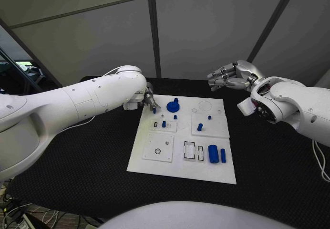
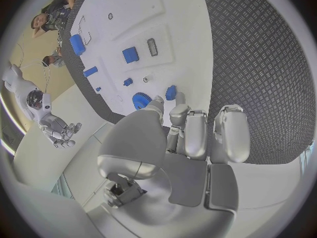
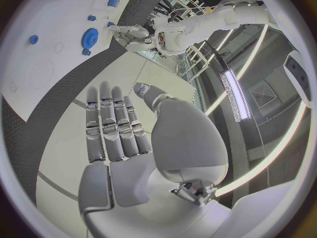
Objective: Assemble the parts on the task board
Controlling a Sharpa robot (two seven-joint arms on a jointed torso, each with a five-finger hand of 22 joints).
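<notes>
The black worktop (image 1: 82, 162) carries the white task board (image 1: 180, 168) at its middle, lying flat with its long side running from near to far. No writing or label can be read on the board, the parts or the arms.

The left arm (image 1: 62, 107) reaches in to the board's far left corner. Its left hand (image 1: 149, 101) hangs just over that corner with the fingers curled downward; in the left wrist view the fingertips (image 2: 173, 111) sit right at a small blue piece (image 2: 171, 93), but whether they pinch it cannot be told.

The right arm (image 1: 303, 107) is raised at the far right, off the board. Its right hand (image 1: 232, 76) is held above the worktop, well apart from the board, fingers apart and gently bent, holding nothing.

On the board, a blue gear (image 1: 172, 106) lies near the far left corner, just beside the left hand. A large blue cylinder (image 1: 213, 153) lies on the near right part, with a thinner blue bar (image 1: 222, 155) just right of it. A short blue peg (image 1: 199, 127) stands on the right middle plate.
</notes>
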